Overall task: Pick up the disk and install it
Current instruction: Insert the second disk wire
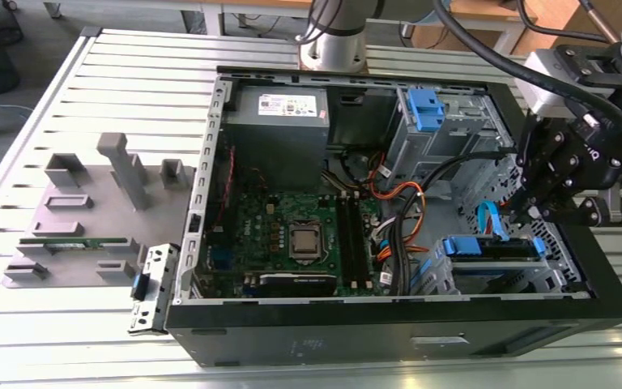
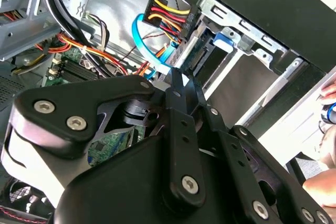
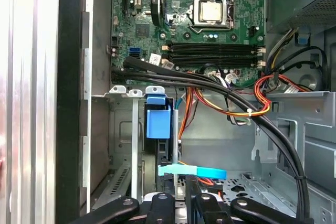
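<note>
The black two-finger gripper (image 1: 530, 212) hangs inside the open black computer case (image 1: 398, 324), fingers part open, holding nothing. Just beyond it, the silver disk with blue plastic carrier handle (image 1: 489, 248) sits in the grey metal drive cage (image 3: 121, 129), long axis along the slot, handle outward. DELL is legible on the motherboard.

Pincer (image 2: 178, 85) tips slightly apart by blue cable (image 2: 144, 43).

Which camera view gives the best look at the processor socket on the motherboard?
The first wrist view: the processor socket faces the camera squarely, unobstructed. The exterior view shows it smaller and at a slant. In the second wrist view the gripper covers most of the board.
</note>
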Tool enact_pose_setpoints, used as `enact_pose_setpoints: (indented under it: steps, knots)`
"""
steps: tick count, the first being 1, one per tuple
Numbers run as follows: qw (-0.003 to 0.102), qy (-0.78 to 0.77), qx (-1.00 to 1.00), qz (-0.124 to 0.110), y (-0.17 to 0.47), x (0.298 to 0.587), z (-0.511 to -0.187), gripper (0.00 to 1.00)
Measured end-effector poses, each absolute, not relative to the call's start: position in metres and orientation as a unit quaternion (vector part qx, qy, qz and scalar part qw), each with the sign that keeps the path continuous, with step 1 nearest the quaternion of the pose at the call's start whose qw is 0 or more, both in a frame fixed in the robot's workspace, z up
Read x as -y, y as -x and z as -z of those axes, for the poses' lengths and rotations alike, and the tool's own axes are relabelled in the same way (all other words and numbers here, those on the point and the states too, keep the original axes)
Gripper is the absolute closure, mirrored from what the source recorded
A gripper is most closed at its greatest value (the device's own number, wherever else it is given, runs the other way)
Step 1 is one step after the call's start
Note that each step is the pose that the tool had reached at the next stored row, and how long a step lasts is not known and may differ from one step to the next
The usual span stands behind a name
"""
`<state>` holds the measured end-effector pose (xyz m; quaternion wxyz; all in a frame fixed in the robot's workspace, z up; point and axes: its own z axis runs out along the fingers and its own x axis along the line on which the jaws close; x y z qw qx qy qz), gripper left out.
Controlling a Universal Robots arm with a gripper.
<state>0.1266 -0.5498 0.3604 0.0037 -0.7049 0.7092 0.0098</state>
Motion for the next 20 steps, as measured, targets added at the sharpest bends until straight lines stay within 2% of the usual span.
enact_pose_setpoints:
  steps: [20]
  knots:
    - [0.004,0.705,-0.709,-0.01,-0.143,0.543,-0.357,0.77]
